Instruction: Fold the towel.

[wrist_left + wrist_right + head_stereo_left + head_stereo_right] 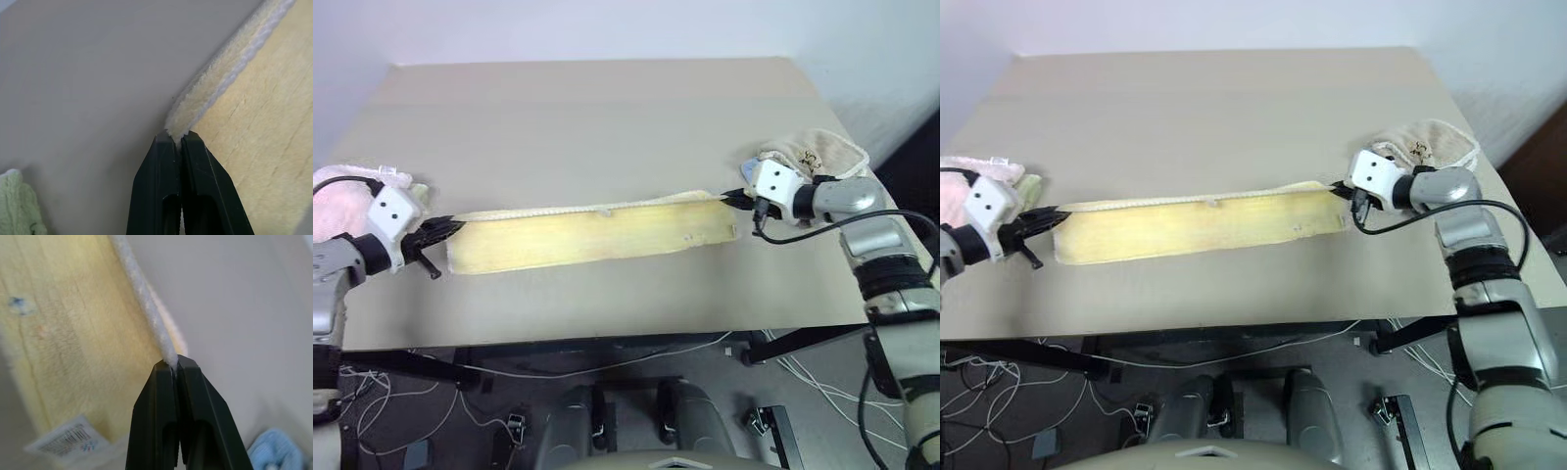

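Left pincer (177,139) is clamping shut on one top corner of the towel (592,233); right pincer (174,364) is clamping the opposite corner. Towel is hanging stretched between them, lower edge touching the worktop (607,117).

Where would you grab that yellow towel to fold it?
At its two top corners, one from each end. The towel lies as a long strip across the table, and its stitched edge gives a firm rim to pinch. The left hand and right hand are shut on those corners now.
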